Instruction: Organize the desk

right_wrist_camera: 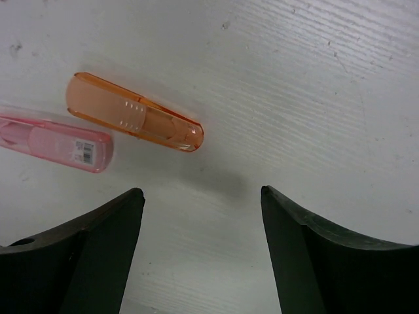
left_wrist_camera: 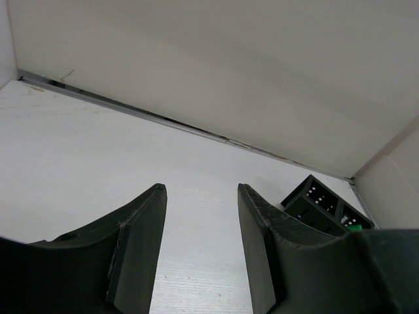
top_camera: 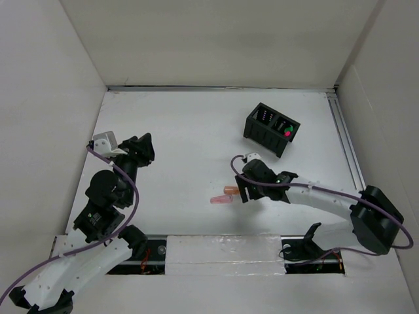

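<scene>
Table (top_camera: pixel 177 137) fills the top view: white and flat, with white walls around it and a metal rail (top_camera: pixel 347 144) down the right edge.

Your right hand (top_camera: pixel 242 191) sits low over the near-middle of the table with its fingers (right_wrist_camera: pixel 98 248) spread wide and nothing between them. You cannot tell from these views whether the tips touch the surface.

2 translucent plastic pieces lie flat just ahead of that hand:
- orange piece (right_wrist_camera: pixel 134 112), angled, its narrow end toward the gap between the fingers but outside it
- pink piece (right_wrist_camera: pixel 55 140), just beside the orange one on the side away from the gap, with a small printed label on it

In the wrist view they look close but not touching.

Black compartmented box (top_camera: pixel 270 129) stands upright toward the far right of the table, well apart from the 2 pieces. Something green and red shows in the compartment nearest the rail, too small to identify.

Your left hand (top_camera: pixel 141 149) is over the left side of the table, parted and holding nothing, and faces the far wall. Its wrist camera catches the box at the right.
</scene>
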